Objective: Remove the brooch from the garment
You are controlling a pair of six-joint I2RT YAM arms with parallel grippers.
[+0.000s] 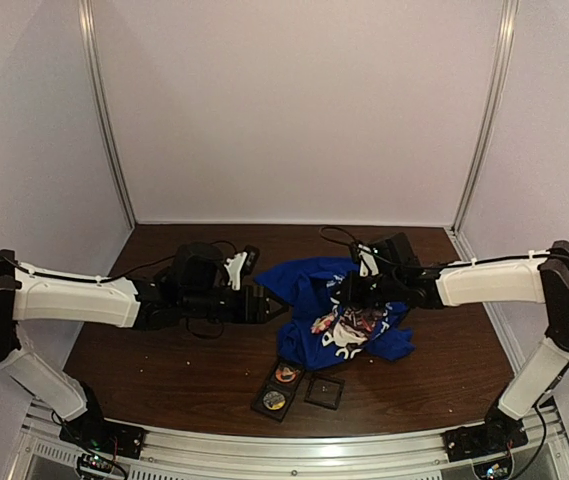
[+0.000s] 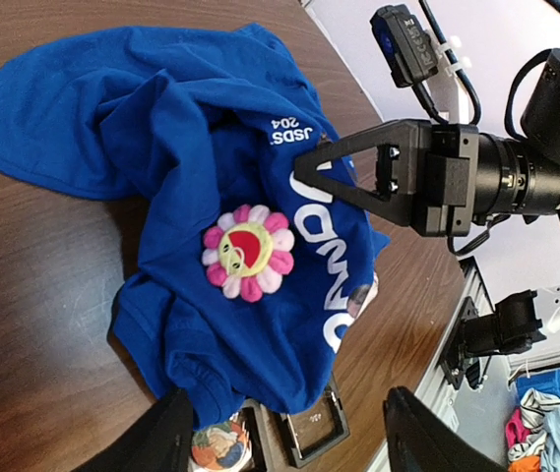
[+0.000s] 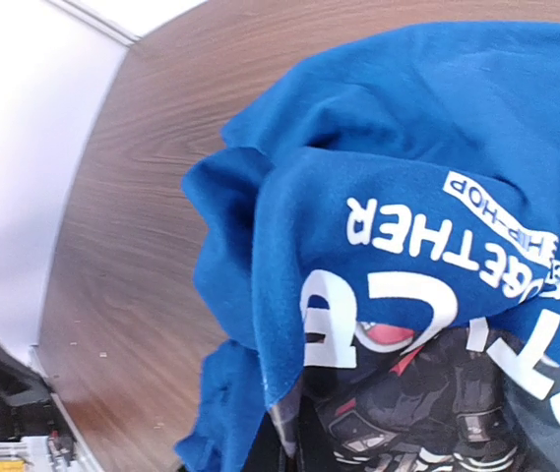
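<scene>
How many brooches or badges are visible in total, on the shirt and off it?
3. One pink flower brooch sits on the blue T-shirt; two round badges lie in the black tray nearer the arm bases. The folds may hide more.

A robotics lab booth: white panel walls [image 1: 294, 100] on aluminium posts [image 1: 104, 110] enclose a dark wooden bench [image 1: 154, 365], robot arms [image 1: 74, 300] bolted along its rail [image 1: 294, 452]
</scene>
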